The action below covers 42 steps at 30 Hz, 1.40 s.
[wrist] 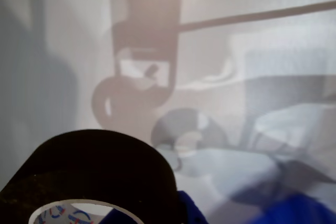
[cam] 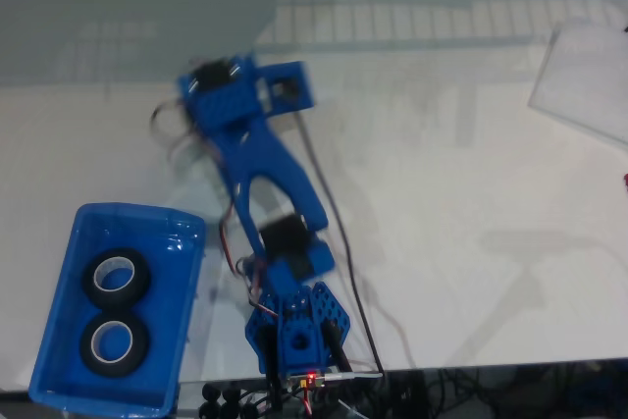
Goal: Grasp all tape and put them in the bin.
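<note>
In the fixed view, the blue arm (cam: 260, 159) is seen folded over the pale worktop (cam: 471, 203), its far end lying near the upper left of the frame. The end effector itself cannot be made out clearly there, so whether its jaws are apart or together cannot be told from this view. The blue bin (cam: 69, 242) is set at the lower left, well apart from the arm's far end and just beside its base. Two rolls of tape are laid flat inside it, one (cam: 116, 280) above the other (cam: 113, 341), touching or nearly so.

In the wrist view, a third roll of tape (wrist: 97, 169) is seen at the lower left edge, close against the blue end effector (wrist: 191, 213) parts at the bottom. It is most likely clamped. Shadows are cast on the worktop beyond.
</note>
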Each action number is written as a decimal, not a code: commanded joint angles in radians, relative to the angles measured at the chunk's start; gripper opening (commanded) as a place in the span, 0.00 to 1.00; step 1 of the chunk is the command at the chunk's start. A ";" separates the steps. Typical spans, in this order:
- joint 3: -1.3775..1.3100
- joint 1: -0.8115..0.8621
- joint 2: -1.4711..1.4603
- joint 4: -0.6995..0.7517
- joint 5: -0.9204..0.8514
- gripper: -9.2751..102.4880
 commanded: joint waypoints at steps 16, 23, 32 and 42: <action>0.279 -0.943 0.583 0.084 -0.094 0.08; 0.362 -1.035 0.575 0.100 -0.135 0.08; 0.383 -1.043 0.565 0.083 -0.121 0.23; 0.383 -1.040 0.558 0.060 -0.120 0.57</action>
